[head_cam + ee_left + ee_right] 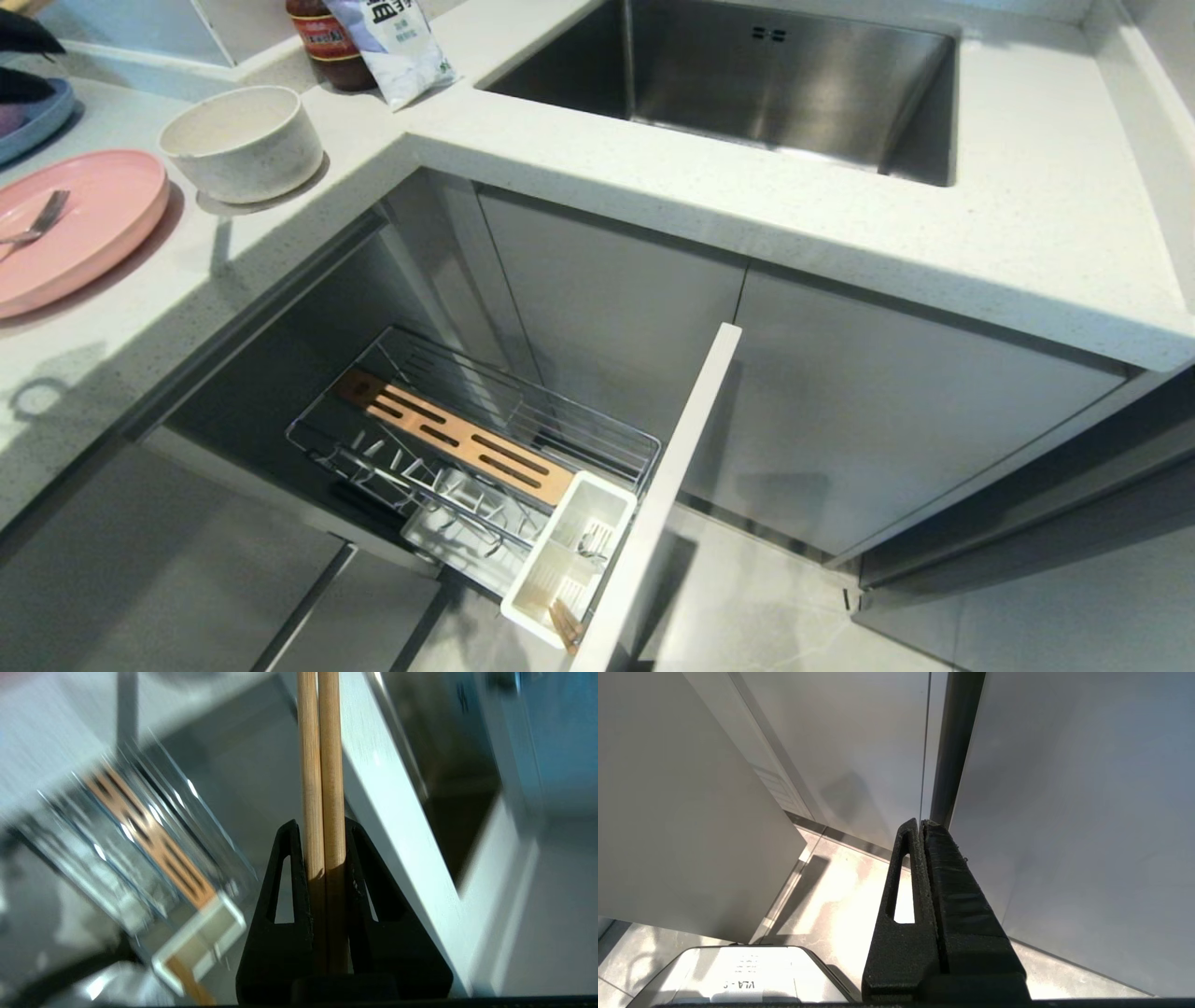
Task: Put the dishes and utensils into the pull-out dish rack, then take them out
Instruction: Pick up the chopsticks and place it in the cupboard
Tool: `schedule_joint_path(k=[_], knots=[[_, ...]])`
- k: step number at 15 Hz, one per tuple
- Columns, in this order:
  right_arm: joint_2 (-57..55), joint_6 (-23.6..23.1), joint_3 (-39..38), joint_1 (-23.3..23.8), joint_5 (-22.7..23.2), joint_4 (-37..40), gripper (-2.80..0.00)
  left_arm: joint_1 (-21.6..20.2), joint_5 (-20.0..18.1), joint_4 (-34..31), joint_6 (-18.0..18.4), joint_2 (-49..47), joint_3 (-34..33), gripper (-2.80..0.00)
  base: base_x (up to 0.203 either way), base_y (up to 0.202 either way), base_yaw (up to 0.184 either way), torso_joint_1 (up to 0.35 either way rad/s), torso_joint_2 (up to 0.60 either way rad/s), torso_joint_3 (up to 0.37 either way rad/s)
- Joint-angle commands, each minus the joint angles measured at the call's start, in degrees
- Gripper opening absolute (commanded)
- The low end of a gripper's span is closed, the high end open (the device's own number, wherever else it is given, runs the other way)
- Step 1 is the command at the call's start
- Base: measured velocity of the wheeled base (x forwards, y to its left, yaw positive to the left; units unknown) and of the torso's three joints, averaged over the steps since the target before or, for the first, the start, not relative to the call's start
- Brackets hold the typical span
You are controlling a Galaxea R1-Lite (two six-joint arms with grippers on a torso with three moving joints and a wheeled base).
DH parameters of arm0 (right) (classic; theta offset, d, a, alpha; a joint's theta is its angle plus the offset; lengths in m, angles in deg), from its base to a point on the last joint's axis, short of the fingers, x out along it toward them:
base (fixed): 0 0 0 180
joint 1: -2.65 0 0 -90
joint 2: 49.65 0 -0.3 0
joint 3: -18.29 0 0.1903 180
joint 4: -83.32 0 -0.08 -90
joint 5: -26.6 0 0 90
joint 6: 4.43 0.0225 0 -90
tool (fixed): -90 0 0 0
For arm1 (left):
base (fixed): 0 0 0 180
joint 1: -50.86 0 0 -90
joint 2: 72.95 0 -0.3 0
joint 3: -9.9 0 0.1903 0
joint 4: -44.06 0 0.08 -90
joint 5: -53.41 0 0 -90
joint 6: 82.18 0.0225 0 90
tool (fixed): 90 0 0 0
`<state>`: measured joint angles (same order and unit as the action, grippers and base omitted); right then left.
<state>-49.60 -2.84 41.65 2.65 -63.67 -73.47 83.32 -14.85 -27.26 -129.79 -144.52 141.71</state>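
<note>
Fingers of your left gripper [323, 828] clamp the wooden chopsticks [321, 765] near the pull-out dish rack [140, 826]; your right gripper [920, 823] is pressed closed.

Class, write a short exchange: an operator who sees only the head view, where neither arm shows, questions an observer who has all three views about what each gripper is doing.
Operator: I see the rack pulled out but no arm. Is the left gripper carrying anything?
Observer: Yes. In the left wrist view the left gripper is shut on the chopsticks, which stick out past its fingertips.
Operator: And the right gripper?
Observer: In the right wrist view the right gripper is shut and empty, beside a grey cabinet door and above the floor.
</note>
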Motion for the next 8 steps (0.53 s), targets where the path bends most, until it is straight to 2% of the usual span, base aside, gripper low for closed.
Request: schedule_joint_path(k=[1,3,5,6,8], knots=[[0.13,0.07,-0.09,0.00,0.00,-0.02,-2.80,3.81,-10.32,-6.91,-2.73,1.11,-0.36,-2.80,0.000,0.000,0.000,0.000,0.00,0.000],[0.13,0.06,-0.09,0.00,0.00,-0.02,-2.80,4.42,-22.99,-15.42,-3.44,1.09,-0.17,-2.80,0.000,0.000,0.000,0.000,0.00,0.000],[0.13,0.00,-0.01,0.00,0.00,-0.02,-2.80,4.46,-33.29,-24.35,-2.92,0.81,-0.30,-2.80,0.000,0.000,0.000,0.000,0.00,0.000],[0.13,0.05,-0.08,0.00,0.00,-0.02,-2.80,4.43,-36.39,-28.78,-1.49,0.63,-0.44,-2.80,0.000,0.000,0.000,0.000,0.00,0.000],[0.13,0.02,0.00,0.00,0.00,-0.02,-2.80,4.22,-38.03,-32.60,1.59,-0.99,-0.93,-2.80,0.000,0.000,0.000,0.000,0.00,0.000]])
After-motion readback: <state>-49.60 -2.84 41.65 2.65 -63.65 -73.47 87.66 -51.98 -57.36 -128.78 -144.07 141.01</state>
